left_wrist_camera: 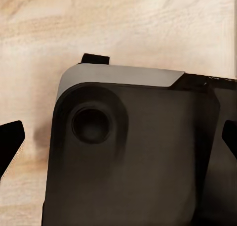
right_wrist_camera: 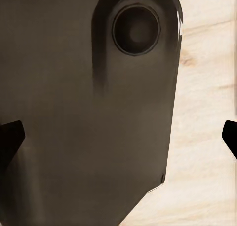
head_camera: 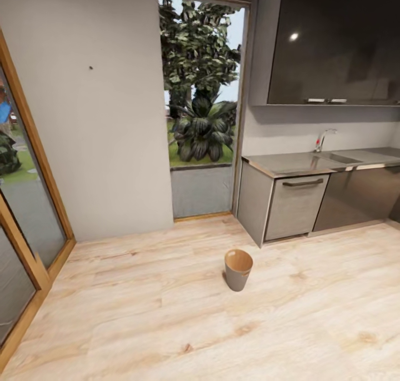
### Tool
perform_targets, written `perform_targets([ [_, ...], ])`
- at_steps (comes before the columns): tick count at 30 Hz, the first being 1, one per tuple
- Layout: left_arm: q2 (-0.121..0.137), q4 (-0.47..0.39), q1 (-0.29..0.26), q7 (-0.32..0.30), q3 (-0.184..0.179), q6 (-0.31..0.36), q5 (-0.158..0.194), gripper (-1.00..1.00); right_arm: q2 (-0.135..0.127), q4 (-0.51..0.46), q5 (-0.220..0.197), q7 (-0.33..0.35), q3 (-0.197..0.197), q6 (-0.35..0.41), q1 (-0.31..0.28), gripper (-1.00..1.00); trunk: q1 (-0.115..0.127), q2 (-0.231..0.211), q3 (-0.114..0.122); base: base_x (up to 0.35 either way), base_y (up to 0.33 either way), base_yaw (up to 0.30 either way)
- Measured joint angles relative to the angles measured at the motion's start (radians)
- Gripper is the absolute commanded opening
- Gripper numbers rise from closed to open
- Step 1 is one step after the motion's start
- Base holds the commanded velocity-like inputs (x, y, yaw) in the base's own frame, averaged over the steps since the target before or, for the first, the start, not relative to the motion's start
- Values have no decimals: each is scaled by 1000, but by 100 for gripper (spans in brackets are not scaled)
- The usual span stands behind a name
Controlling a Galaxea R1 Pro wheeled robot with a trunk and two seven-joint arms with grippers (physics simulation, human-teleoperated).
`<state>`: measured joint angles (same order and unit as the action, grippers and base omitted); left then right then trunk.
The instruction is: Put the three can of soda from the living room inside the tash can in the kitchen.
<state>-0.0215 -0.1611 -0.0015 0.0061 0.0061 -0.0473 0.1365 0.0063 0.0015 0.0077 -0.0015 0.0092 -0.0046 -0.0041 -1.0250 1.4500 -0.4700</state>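
Note:
The tash can [head_camera: 238, 270] stands upright on the pale wood floor of the kitchen, a little right of the middle of the head view; it is a small tapered bin with a coppery brown inside. The cans of soda are out of view. In the left wrist view my left gripper [left_wrist_camera: 118, 142] is open: its dark fingertips [left_wrist_camera: 11, 146] sit far apart at the picture's edges, with nothing held, above my own dark base. My right gripper [right_wrist_camera: 118, 137] is open in the same way, its fingertips [right_wrist_camera: 10, 137] wide apart over the base and floor.
A grey counter [head_camera: 300, 163] with a tap [head_camera: 322, 140] and lower cabinets runs along the right wall under dark upper cabinets [head_camera: 333, 42]. Wood-framed glass doors [head_camera: 28, 203] line the left side. A tall glass panel [head_camera: 201, 120] with plants behind it is straight ahead.

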Motion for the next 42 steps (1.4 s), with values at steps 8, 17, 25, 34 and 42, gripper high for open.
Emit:
perform_targets([
  [8, 0, 0, 0, 0, 0, 0, 0, 100, 0, 0, 0, 0, 0, 0, 0, 100, 0, 0, 0, 338, 0, 0],
  [17, 0, 0, 0, 0, 0, 0, 0, 100, 0, 0, 0, 0, 0, 0, 0, 100, 0, 0, 0, 338, 0, 0],
  [25, 0, 0, 0, 0, 0, 0, 0, 100, 0, 0, 0, 0, -1, 0, 0, 100, 0, 0, 0, 338, 0, 0],
  [34, 2, -1, 0, 0, 0, 0, 0, 100, 1, 0, 0, 0, 0, 0, 0, 100, 0, 0, 0, 338, 0, 0],
  [42, 3, -3, 0, 0, 0, 0, 0, 100, 1, 0, 0, 0, 0, 0, 1, 100, 0, 0, 0, 338, 0, 0],
])
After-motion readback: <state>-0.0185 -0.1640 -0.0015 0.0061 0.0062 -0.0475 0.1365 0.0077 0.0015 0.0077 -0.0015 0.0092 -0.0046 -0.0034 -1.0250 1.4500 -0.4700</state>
